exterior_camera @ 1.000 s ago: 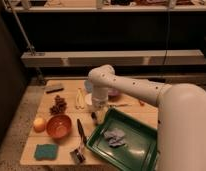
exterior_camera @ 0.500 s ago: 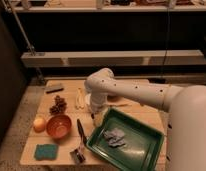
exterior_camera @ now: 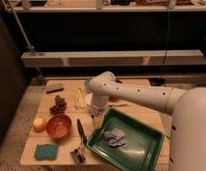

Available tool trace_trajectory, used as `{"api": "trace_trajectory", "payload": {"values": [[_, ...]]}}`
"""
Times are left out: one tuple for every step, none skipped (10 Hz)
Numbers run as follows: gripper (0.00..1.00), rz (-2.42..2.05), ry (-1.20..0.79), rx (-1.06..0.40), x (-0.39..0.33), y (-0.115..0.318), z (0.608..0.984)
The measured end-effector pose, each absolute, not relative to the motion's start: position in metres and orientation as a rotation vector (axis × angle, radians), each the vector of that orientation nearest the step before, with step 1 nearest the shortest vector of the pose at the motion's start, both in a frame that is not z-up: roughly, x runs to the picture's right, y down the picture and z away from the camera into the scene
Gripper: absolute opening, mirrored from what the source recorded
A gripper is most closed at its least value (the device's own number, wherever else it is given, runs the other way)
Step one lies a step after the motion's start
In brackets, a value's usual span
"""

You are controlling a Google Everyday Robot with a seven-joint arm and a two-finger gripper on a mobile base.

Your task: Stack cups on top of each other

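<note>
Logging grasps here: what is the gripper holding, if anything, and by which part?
It cannot be told. The gripper points down beside the green tray's left edge, right of the orange-red bowl; whether anything sits at its tip does not show.

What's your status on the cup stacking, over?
Gripper low over table, between orange bowl and green tray. No stacked cups visible. Arm hides table centre.

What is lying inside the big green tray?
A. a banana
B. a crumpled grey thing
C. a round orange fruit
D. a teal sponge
B: a crumpled grey thing lies in the green tray, while the orange fruit and the teal sponge sit outside it, off to the left. The gripper hangs just beside the tray's far left corner.
</note>
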State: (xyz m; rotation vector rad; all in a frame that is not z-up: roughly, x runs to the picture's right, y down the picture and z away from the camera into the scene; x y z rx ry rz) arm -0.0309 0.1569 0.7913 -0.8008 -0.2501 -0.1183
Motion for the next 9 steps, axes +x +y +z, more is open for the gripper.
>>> {"api": "trace_trajectory", "payload": {"values": [[0.59,-0.109,-0.251,-0.793,-0.032,0.155,0.789],[0.59,-0.095,-0.252,-0.788,-0.03,0.151,0.789],[0.59,-0.09,-0.254,-0.791,-0.031,0.15,0.79],[0.59,-0.09,-0.256,-0.793,-0.033,0.149,0.791],[0.59,-0.09,-0.254,-0.796,-0.033,0.149,0.794],[0.59,-0.074,-0.259,-0.795,-0.032,0.15,0.798],[0.59,-0.024,-0.298,-0.786,-0.027,0.152,0.807],[0.59,0.017,-0.324,-0.776,-0.023,0.153,0.809],[0.59,0.044,-0.332,-0.756,-0.023,0.152,0.809]]}}
